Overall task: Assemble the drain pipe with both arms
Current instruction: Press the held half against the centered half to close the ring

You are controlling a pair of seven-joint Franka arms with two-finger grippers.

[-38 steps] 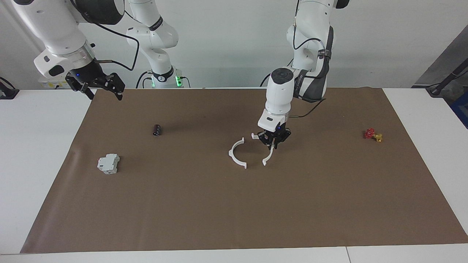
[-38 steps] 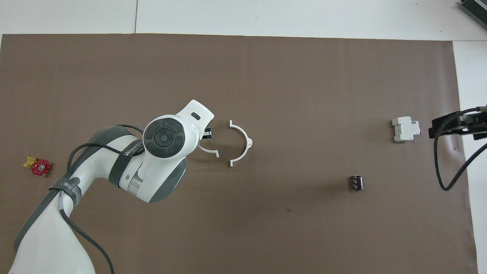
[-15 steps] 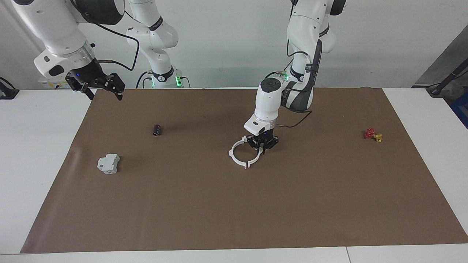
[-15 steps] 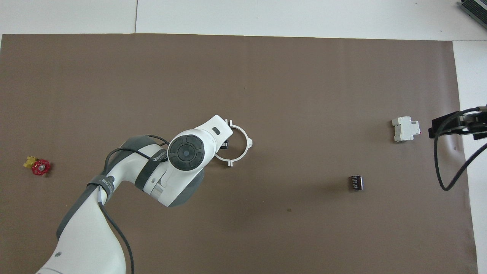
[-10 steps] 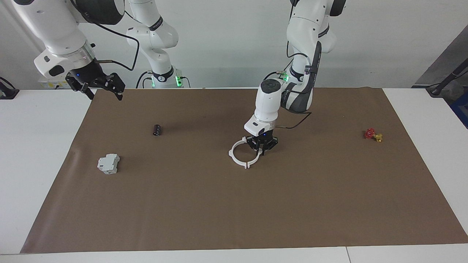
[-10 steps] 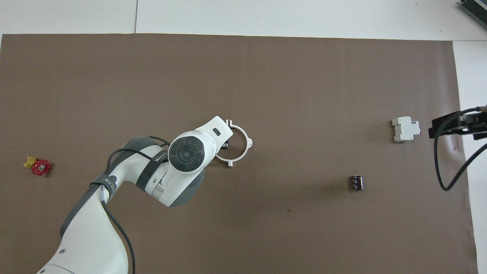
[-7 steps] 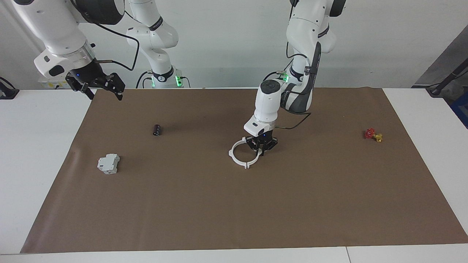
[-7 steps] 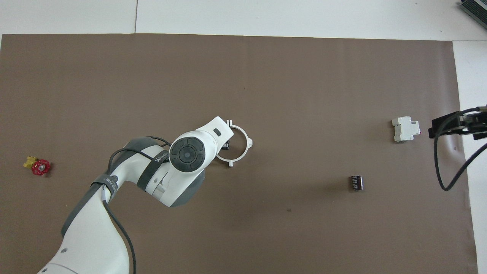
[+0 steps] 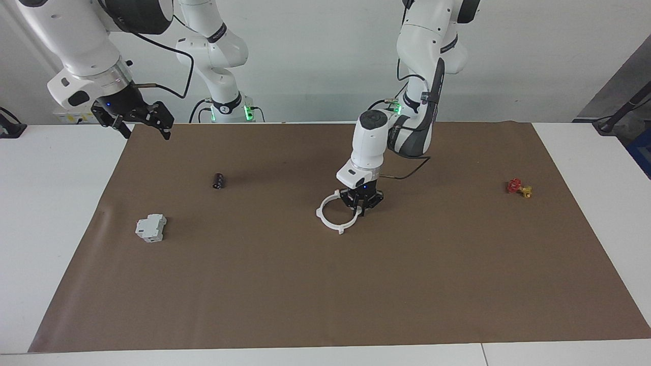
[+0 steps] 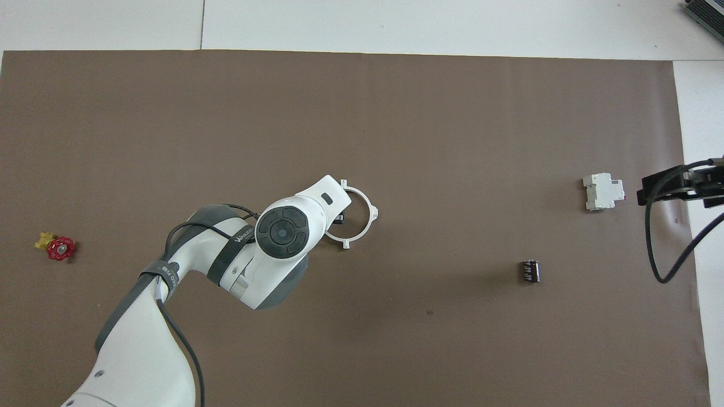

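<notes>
On the brown paper mat, mid-table, the thin white plastic drain-pipe ring lies with both half-arcs meeting. We judge the tab joints may be unseated; releasing or dragging could reopen them. Left gripper is pinched tight on one arc. Right gripper waits, fingers spread, holding nothing.

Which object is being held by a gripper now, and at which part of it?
The left gripper is shut on one white half-ring of the drain pipe ring, about mid-arc. The right gripper is open, waiting, and holds nothing.
</notes>
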